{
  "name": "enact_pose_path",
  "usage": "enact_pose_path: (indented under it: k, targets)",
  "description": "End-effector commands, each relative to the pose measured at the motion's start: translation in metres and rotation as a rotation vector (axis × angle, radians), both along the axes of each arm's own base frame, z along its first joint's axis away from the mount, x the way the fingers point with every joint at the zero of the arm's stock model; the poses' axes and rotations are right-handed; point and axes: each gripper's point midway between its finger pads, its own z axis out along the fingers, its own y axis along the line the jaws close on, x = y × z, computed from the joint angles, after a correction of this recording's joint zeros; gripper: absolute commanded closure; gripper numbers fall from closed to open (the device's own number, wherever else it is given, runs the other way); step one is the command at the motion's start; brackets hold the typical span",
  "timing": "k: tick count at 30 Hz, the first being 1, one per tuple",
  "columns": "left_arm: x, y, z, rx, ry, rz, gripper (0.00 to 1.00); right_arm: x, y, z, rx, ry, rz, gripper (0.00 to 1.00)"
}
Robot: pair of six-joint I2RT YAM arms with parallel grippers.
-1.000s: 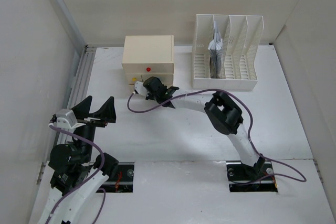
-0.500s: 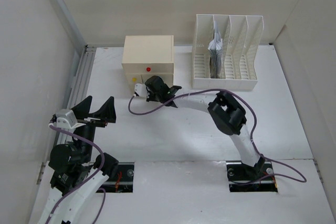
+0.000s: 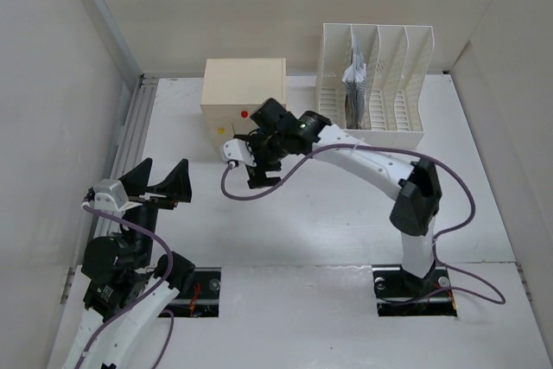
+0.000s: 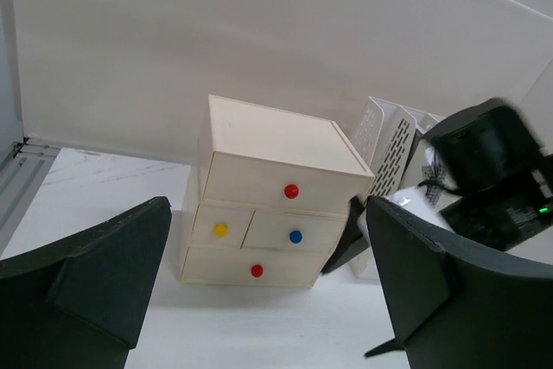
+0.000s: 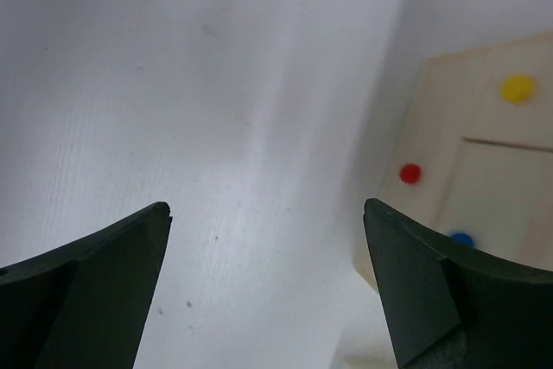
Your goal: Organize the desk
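Note:
The desk (image 3: 328, 213) is a matte white tabletop. My right gripper (image 3: 257, 160) hovers just in front of the cream drawer box (image 3: 244, 84), with the arm stretched out across the middle of the desk. In the right wrist view this gripper (image 5: 267, 205) is open over bare desk (image 5: 216, 127), with nothing between its fingers, and the drawer box (image 5: 471, 170) is off to its right. My left gripper (image 3: 162, 181) is open and empty near the left edge. In its wrist view it (image 4: 268, 205) faces the drawer box (image 4: 276, 140), whose drawers look shut.
A white slotted file rack (image 3: 373, 118) at the back right holds papers (image 3: 355, 84) in one slot. A grey rail (image 3: 131, 136) runs along the left edge. Two dark cutouts (image 3: 194, 291) (image 3: 415, 293) sit at the arm bases. Walls close in on the left, back and right.
The right gripper, shut against the drawer box front before, has opened, risen and backed away. The left arm has not moved.

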Motion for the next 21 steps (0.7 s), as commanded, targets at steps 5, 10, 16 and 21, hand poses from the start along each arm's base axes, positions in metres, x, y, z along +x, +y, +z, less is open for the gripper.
enact_pose_path:
  k: [5,10,16,21]
  targets:
    - [-0.003,0.003,0.009,-0.021,-0.039,0.007,0.05,0.093,-0.072,0.172,0.478,-0.349,-0.77,0.0]
    - [0.003,0.0,0.003,-0.006,-0.015,0.007,0.04,0.127,-0.177,0.234,0.658,-0.575,-1.318,0.0]
    - [0.008,0.0,-0.001,-0.011,0.007,0.024,0.0,0.146,-0.274,0.206,0.618,-0.578,-1.501,0.0]
    - [0.016,-0.003,-0.009,-0.001,0.044,0.031,0.0,0.123,-0.304,0.195,0.742,-0.453,-1.408,0.0]
